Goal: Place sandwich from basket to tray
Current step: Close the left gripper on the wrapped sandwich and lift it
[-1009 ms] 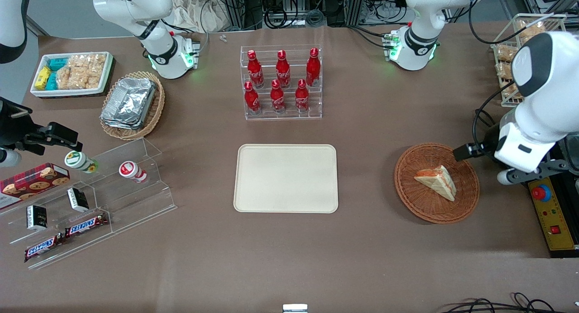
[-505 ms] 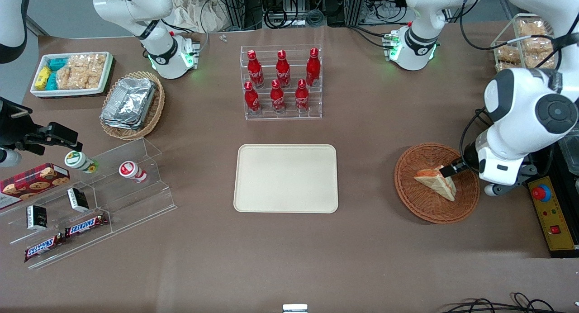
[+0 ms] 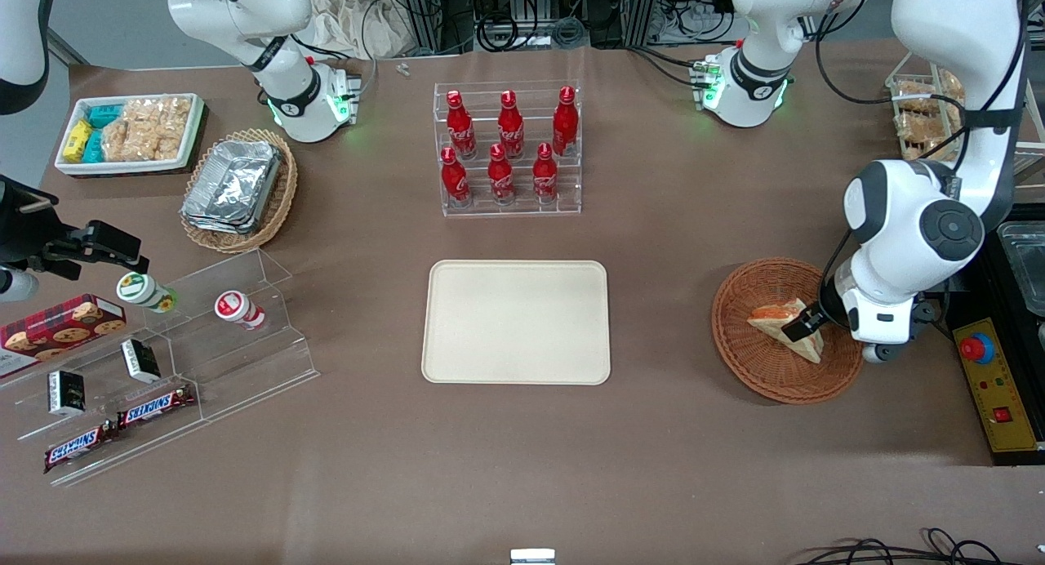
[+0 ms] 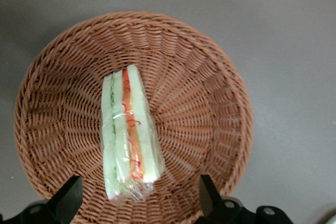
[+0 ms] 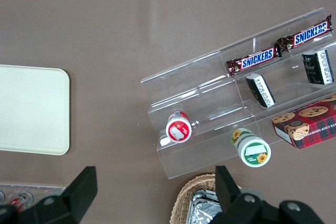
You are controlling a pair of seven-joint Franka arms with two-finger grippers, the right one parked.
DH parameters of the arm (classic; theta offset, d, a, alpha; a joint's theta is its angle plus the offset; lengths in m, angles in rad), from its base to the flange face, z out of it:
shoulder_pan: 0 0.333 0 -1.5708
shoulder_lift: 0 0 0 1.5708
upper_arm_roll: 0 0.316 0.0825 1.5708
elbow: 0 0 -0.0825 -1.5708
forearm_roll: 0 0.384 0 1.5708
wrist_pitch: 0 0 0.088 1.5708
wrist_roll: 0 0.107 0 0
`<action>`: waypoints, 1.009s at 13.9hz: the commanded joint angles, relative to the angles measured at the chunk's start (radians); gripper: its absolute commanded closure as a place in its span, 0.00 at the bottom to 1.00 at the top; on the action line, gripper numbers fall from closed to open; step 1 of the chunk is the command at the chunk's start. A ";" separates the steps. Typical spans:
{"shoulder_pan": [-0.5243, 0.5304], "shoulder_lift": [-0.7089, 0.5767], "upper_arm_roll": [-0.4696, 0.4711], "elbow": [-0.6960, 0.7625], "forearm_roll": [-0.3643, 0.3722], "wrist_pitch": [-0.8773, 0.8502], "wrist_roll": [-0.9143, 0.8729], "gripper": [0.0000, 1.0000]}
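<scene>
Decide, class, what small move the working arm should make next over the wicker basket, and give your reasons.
Probably lower straight down, then close. The left gripper is open, its fingers straddling the triangular white-bread sandwich without touching it. The sandwich lies in the round reddish-brown wicker basket, and the cream rectangular tray holds nothing yet.

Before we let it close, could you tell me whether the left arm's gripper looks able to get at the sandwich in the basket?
Probably yes. The gripper hangs open right above the sandwich, which lies alone in the basket with nothing covering it and a finger on either side of it.
</scene>
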 commanded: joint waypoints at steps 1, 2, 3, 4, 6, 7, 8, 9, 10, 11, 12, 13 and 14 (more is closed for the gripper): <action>0.009 -0.011 0.013 -0.054 0.063 0.050 -0.033 0.00; 0.009 -0.008 0.013 -0.058 0.063 0.065 -0.033 0.00; 0.009 0.001 0.013 -0.058 0.063 0.072 -0.036 0.00; 0.009 0.011 0.013 -0.055 0.062 0.075 -0.036 0.00; 0.007 0.016 0.013 -0.051 0.063 0.081 -0.057 0.00; 0.007 0.025 0.013 -0.049 0.062 0.082 -0.067 0.00; 0.007 0.039 0.013 -0.049 0.063 0.091 -0.071 0.00; 0.007 0.048 0.013 -0.049 0.062 0.107 -0.088 0.00; 0.009 0.065 0.013 -0.048 0.062 0.108 -0.120 0.00; 0.009 0.085 0.013 -0.044 0.062 0.110 -0.140 0.00; 0.009 0.100 0.013 -0.038 0.057 0.110 -0.154 0.00; 0.009 0.111 0.013 -0.034 0.057 0.110 -0.183 0.00; 0.009 0.122 0.012 -0.026 0.057 0.110 -0.206 0.00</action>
